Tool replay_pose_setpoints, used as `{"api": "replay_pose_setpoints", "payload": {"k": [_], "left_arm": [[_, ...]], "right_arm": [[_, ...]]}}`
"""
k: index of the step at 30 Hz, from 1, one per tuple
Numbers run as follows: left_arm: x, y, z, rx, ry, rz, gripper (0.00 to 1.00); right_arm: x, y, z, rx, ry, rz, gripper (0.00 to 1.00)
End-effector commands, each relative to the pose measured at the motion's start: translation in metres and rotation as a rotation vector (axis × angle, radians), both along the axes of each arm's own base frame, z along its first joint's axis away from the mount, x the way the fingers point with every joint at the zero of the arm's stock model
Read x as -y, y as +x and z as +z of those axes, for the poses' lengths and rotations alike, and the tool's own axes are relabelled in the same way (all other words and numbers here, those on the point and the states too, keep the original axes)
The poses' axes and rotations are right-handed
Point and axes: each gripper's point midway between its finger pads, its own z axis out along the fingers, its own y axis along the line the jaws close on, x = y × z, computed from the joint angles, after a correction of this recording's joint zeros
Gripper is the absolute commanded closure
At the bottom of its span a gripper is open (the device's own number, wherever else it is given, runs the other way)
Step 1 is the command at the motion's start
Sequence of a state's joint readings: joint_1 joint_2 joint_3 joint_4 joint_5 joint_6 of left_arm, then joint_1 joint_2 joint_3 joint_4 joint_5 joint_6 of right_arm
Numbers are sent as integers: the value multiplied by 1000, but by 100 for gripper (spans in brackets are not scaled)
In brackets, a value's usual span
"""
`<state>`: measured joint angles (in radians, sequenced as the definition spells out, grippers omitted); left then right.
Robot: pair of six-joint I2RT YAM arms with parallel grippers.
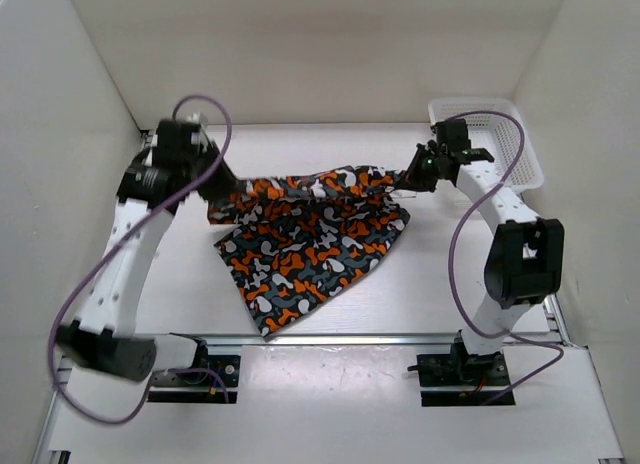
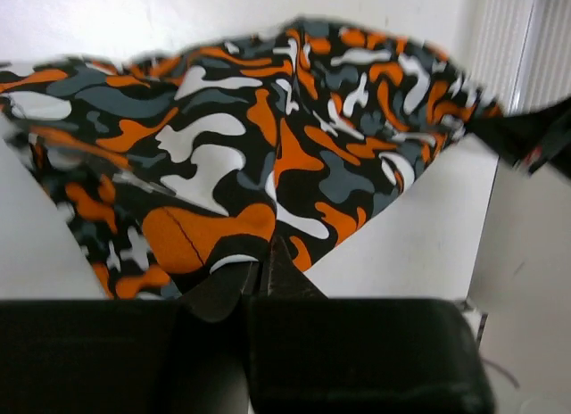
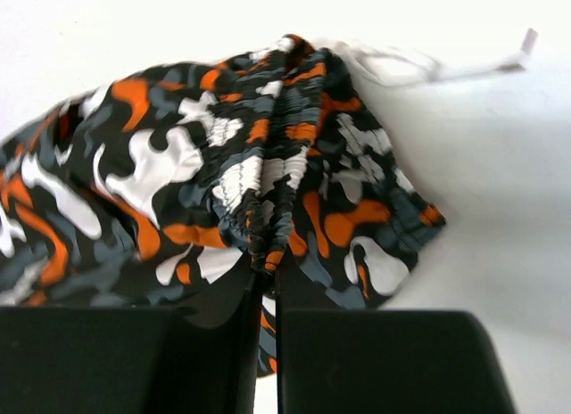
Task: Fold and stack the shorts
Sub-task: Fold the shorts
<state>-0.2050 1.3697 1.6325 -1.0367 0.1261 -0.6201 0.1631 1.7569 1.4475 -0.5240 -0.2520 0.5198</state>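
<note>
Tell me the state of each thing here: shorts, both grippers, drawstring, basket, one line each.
shorts: unfolded, lifted at two ends, lower part resting on the table
left gripper: shut on the shorts
right gripper: shut on the shorts' waistband
drawstring: loose, trailing from the waistband
basket: upright, at the far right corner

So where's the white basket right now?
In the top view the white basket sits at the table's far right corner, just behind the right arm and to the right of the shorts.
</note>
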Motion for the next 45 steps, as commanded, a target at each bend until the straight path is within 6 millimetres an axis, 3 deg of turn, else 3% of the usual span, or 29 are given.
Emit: {"api": "replay_pose_setpoints", "payload": {"k": [1,2,4,5,8,12,13,17,20,21,23,24,26,27,28,29,32,35,38,40,41,42,44,45], "left_arm": [[12,-43,-45,-123,16,7,90],[27,-69,-61,-166,2,-29,90],[46,-96,-76,-198,-3,-84,90],[48,-114,-92,-243,-15,-79,90],[57,-142,-118,-294,2,-109,90],[66,-166,-138,-355,16,-136,90],[68,-170,-142,-365,19,-143,90],[68,-195,-166,-444,81,-190,90],[63,-205,-184,-496,112,-181,90],[66,-205,-187,-515,110,-175,83],[64,-206,-195,-540,130,-171,31],[66,-205,-197,-552,139,-169,13],[62,-197,-193,-533,170,-133,1],[57,-192,-189,-519,188,-108,1],[50,-187,-184,-522,206,-64,1],[42,-178,-181,-500,221,-22,1],[17,-156,-181,-468,242,89,1],[-5,-131,-201,-489,220,162,2],[-26,-109,-219,-525,218,235,8],[-31,-87,-219,-506,201,251,17],[-39,-74,-221,-524,205,279,25],[-45,-65,-221,-517,225,272,49],[-58,-49,-227,-539,254,283,58],[-61,-36,-219,-514,257,276,58]], "right_arm": [[14,-13,15,46,-30,-29,100],[15,-17,13,42,-31,-29,100],[16,-27,15,35,-26,-35,100],[18,-38,6,2,-32,-35,100],[27,-50,2,-8,-52,-58,100],[38,-77,-8,-38,-90,-82,100],[41,-87,-19,-63,-105,-88,100],[55,-102,-32,-83,-137,-115,100],[58,-102,-34,-79,-159,-102,100],[58,-102,-37,-86,-165,-95,100],[55,-100,-46,-113,-163,-64,88],[54,-100,-47,-132,-163,-50,82],[59,-111,-55,-190,-193,-58,71],[62,-110,-56,-189,-206,-66,65],[69,-119,-63,-209,-242,-84,50],[72,-122,-59,-192,-250,-92,43],[75,-130,-64,-203,-263,-97,34],[76,-135,-68,-222,-266,-95,34],[80,-140,-72,-233,-285,-113,34],[81,-144,-70,-222,-283,-115,36],[81,-144,-66,-207,-280,-117,38],[81,-146,-65,-201,-279,-117,42],[83,-147,-53,-154,-279,-129,43],[85,-150,-52,-145,-286,-135,44]]}}
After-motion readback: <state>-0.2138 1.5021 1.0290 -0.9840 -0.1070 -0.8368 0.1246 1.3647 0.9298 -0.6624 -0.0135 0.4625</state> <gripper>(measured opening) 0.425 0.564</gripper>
